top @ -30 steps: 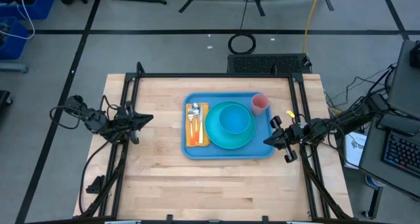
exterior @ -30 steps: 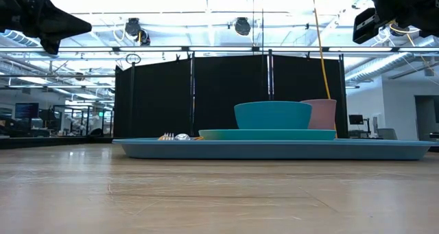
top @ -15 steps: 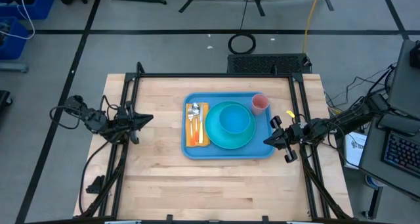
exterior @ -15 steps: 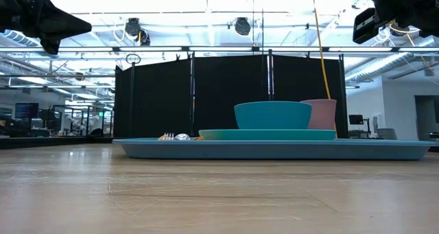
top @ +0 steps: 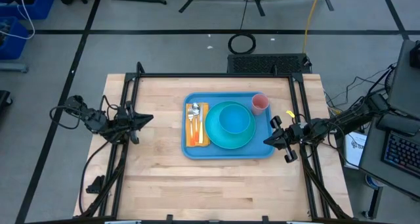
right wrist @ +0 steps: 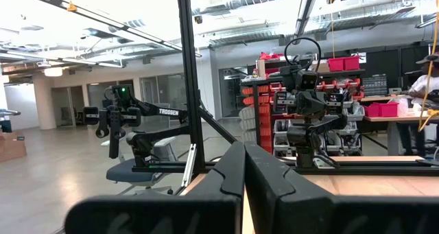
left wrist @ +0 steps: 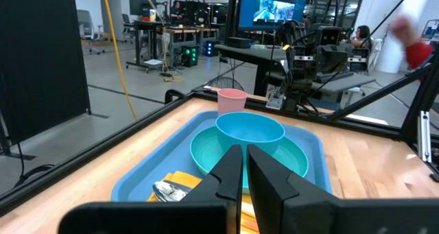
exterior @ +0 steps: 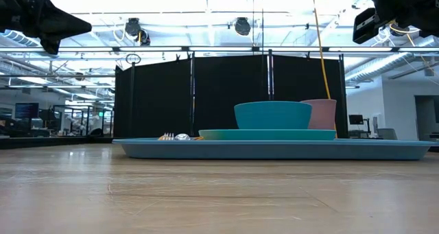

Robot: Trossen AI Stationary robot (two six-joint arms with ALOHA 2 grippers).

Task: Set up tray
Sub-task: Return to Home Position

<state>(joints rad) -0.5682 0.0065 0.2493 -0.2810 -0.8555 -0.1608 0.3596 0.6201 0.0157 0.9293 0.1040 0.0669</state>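
The light-blue tray lies flat in the middle of the table and carries a round teal plate with a teal bowl on it, a pink cup at its far right corner, and cutlery on an orange napkin at its left. In the low view the tray spans the table with bowl and cup above it. My left gripper is shut, raised at the table's left side. My right gripper is shut, raised just off the tray's right edge.
A black frame runs along the table's far edge and down both sides. Bare wood lies between the tray and the near edge. A person shows in the room beyond the table.
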